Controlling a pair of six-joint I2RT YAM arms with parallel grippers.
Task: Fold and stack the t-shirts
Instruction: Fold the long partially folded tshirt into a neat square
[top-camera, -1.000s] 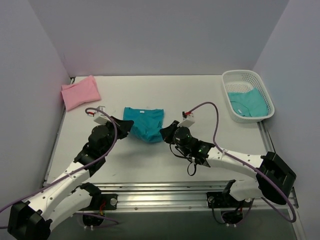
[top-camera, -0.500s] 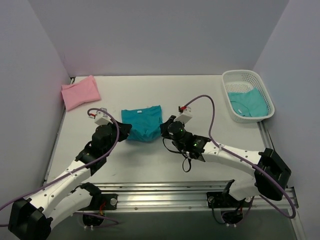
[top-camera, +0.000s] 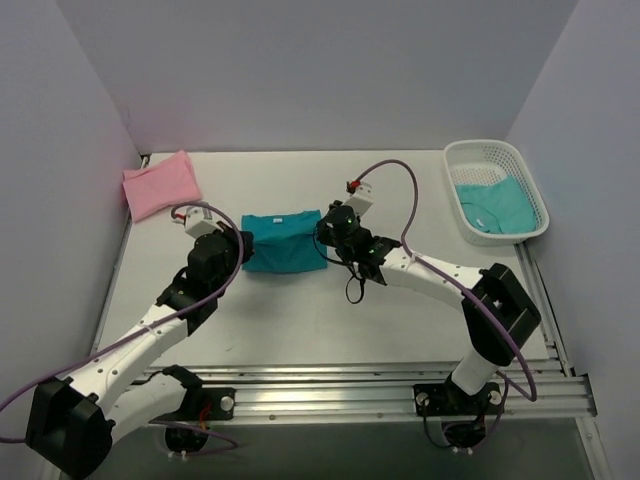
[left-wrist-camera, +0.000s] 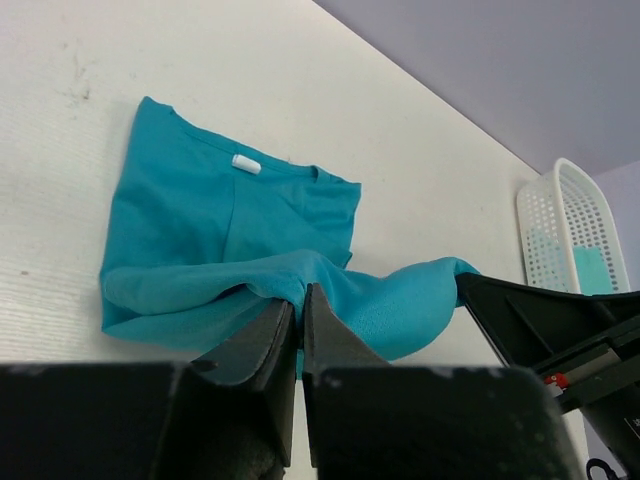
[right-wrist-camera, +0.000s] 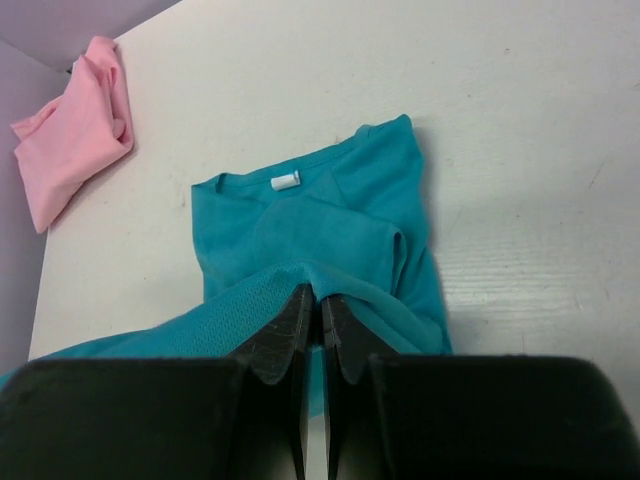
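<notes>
A teal t-shirt (top-camera: 285, 245) lies on the middle of the white table, collar and white label toward the far side. Its near edge is lifted and doubled over the rest. My left gripper (top-camera: 240, 246) is shut on the left end of that lifted edge; in the left wrist view the cloth (left-wrist-camera: 220, 220) bunches between the tips of the left gripper (left-wrist-camera: 298, 300). My right gripper (top-camera: 323, 231) is shut on the right end, and the teal t-shirt (right-wrist-camera: 320, 215) is pinched between the tips of the right gripper (right-wrist-camera: 320, 300). A pink t-shirt (top-camera: 160, 184) lies folded at the far left.
A white mesh basket (top-camera: 480, 146) stands at the far right with more teal cloth (top-camera: 495, 203) inside. Side walls close in the table on the left and right. The metal rail (top-camera: 330, 385) with the arm bases runs along the near edge.
Both grippers have moved toward the far side, carrying the teal t-shirt's near edge up over the rest. The shirt now looks shorter and more square.
</notes>
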